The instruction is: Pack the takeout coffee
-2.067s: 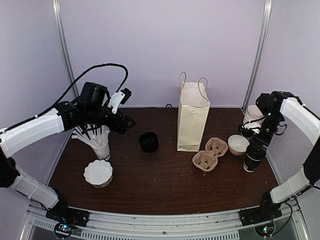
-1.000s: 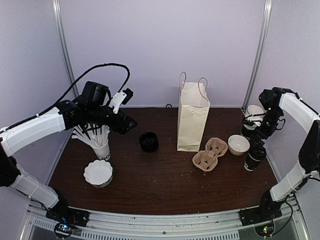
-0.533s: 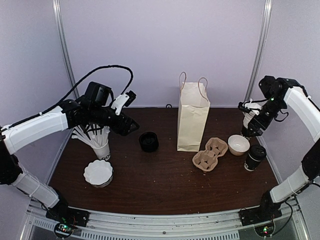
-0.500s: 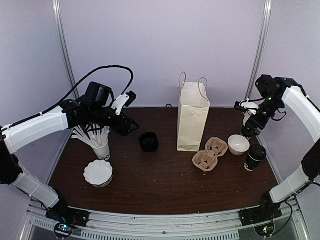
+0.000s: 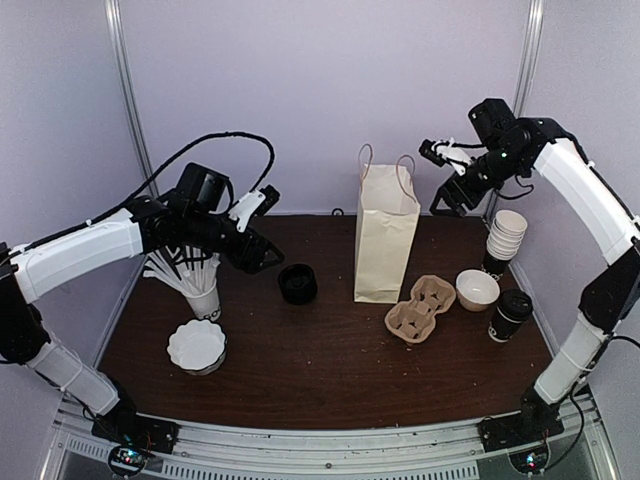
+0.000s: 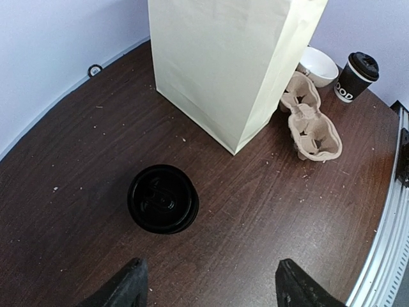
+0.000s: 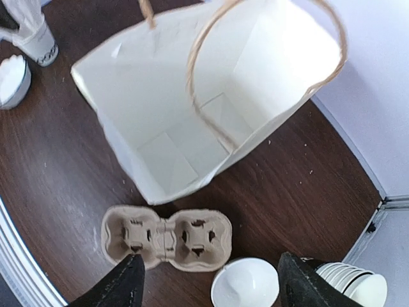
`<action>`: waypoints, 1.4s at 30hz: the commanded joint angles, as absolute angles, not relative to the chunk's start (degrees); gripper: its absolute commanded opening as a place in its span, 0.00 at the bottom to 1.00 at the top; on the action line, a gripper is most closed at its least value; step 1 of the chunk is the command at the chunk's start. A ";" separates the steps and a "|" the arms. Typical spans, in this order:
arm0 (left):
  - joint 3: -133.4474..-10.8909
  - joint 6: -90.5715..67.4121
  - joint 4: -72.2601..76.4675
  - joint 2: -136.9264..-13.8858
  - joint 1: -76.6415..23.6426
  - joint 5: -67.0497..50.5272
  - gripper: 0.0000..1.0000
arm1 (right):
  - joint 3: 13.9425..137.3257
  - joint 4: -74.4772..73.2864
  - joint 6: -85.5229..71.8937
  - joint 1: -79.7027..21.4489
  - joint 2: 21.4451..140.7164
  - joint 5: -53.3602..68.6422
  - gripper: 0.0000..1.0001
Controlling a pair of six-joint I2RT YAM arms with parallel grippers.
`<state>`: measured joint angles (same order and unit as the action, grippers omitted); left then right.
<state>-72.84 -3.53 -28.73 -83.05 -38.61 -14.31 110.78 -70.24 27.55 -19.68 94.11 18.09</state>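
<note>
Dark paper with a black domed lid, the takeout coffee (image 5: 511,315) stands upright near the table's (image 5: 300,380) right edge, clear of both grippers. The pulp cup carrier (image 5: 420,308) lies at its 9 o'clock, the white bowl (image 5: 477,289) at its 10 o'clock, and the stack of lidless cups (image 5: 506,235) at its 12 o'clock. The paper bag (image 5: 385,245) stands upright and open, at the carrier's 11 o'clock. The right gripper (image 7: 209,257) hangs high near the bag's 2 o'clock, its jaws spread wide and holding nothing; its camera looks down into the bag's mouth. The left gripper (image 6: 211,262) hovers at the 10 o'clock of a low black round thing (image 5: 297,283), possibly a stack of lids, with its jaws also wide and empty. A white cup of straws (image 5: 203,295) stands at that black thing's 9 o'clock.
</note>
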 commanded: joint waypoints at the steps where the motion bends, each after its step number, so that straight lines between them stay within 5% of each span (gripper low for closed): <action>1: -74.81 -2.30 -29.57 -84.09 -38.41 -13.21 0.72 | 118.87 -67.71 19.01 -21.05 99.08 20.24 0.78; 12: -75.10 -1.68 -29.97 -84.55 -38.40 -13.79 0.73 | 128.50 -68.41 13.40 -25.88 108.66 5.34 0.85; 17: -75.14 -1.67 -29.98 -84.95 -38.40 -13.89 0.73 | 130.43 -67.53 10.25 -25.84 110.94 1.03 0.78; 25: -75.32 -2.49 -29.98 -85.45 -38.34 -15.69 0.73 | 130.76 -67.51 8.27 -25.84 113.39 4.24 0.54; 31: -75.32 -2.55 -29.98 -85.24 -38.34 -15.82 0.73 | 130.25 -66.65 7.00 -25.84 113.75 3.86 0.48; 42: -75.49 -2.55 -30.14 -84.84 -38.40 -15.91 0.73 | 130.34 -65.83 6.72 -25.88 113.26 2.54 0.22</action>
<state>-73.63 -2.66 -31.38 -85.30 -38.61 -15.09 129.40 -66.54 7.16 -25.85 113.69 4.12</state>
